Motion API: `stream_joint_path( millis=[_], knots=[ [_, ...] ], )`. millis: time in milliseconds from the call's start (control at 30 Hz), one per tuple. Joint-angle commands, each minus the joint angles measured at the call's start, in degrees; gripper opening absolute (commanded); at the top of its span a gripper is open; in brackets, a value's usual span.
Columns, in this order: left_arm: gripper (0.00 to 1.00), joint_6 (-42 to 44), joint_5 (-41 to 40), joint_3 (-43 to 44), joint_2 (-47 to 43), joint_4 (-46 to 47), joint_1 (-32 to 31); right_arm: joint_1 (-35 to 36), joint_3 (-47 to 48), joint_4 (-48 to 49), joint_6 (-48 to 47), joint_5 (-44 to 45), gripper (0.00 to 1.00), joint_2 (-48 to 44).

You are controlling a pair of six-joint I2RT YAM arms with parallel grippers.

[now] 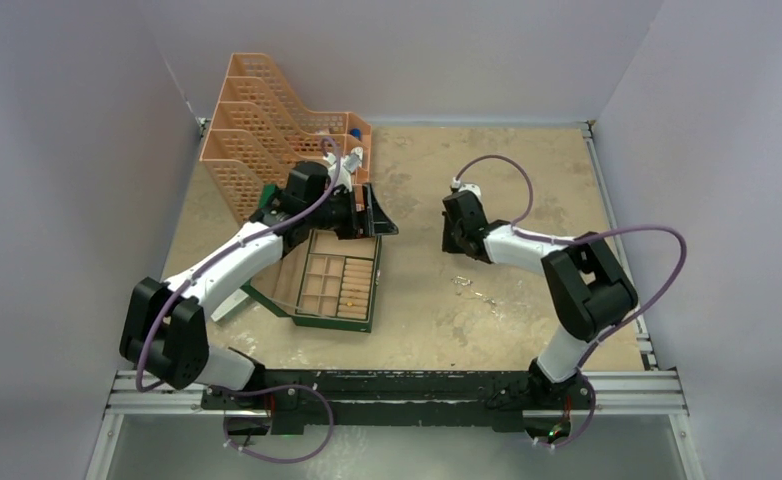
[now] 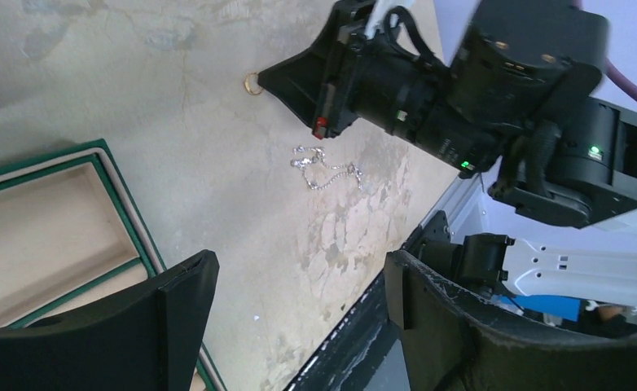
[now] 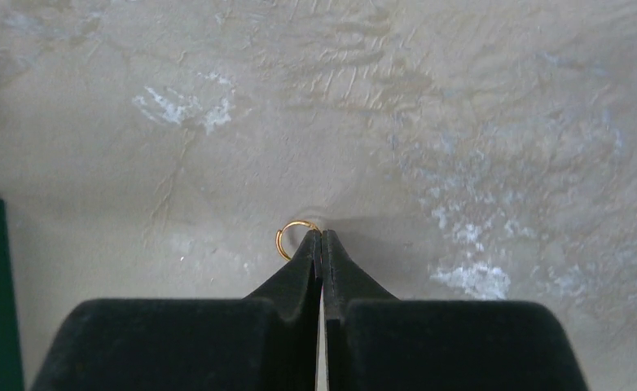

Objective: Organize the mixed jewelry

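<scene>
My right gripper (image 3: pixel 321 235) is shut, its tips pinching a thin gold ring (image 3: pixel 286 239) just above the tan tabletop; the ring sticks out to the left of the tips. The left wrist view shows the same ring (image 2: pixel 252 83) at the tip of the right gripper (image 2: pixel 270 80). A small silvery chain (image 2: pixel 325 168) lies loose on the table near it, and faintly shows in the top view (image 1: pixel 464 283). My left gripper (image 2: pixel 299 281) is open and empty, hovering beside the open green box (image 1: pixel 312 318), right of its rim (image 2: pixel 102 167). It also shows in the top view (image 1: pixel 367 215).
The green box has several tan compartments, and its lid lies open to the left of it. An orange mesh file organiser (image 1: pixel 267 120) stands at the back left, with small white and blue items at its near end. A black rail (image 1: pixel 397 385) runs along the table's front edge.
</scene>
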Motion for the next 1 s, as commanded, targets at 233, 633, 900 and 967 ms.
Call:
stream_joint_path(
  millis=[233,633,900,967],
  knots=[
    [0.72,-9.0,8.2,3.3,8.5,9.4,-1.9,-0.3,-10.7,13.6,10.6,-10.3,0.0,-15.7],
    [0.49,-13.0,9.6,6.9,18.0,18.8,-4.1,-0.3,-12.6,13.8,12.5,-15.7,0.0,-22.5],
    [0.38,-13.0,9.2,9.8,22.6,19.6,-4.5,-0.3,-12.7,13.8,13.4,-17.8,0.0,-23.7],
    [0.35,-13.3,10.4,10.3,24.0,20.1,-4.5,-0.3,-12.8,13.9,13.4,-18.4,0.0,-23.6]
  ],
)
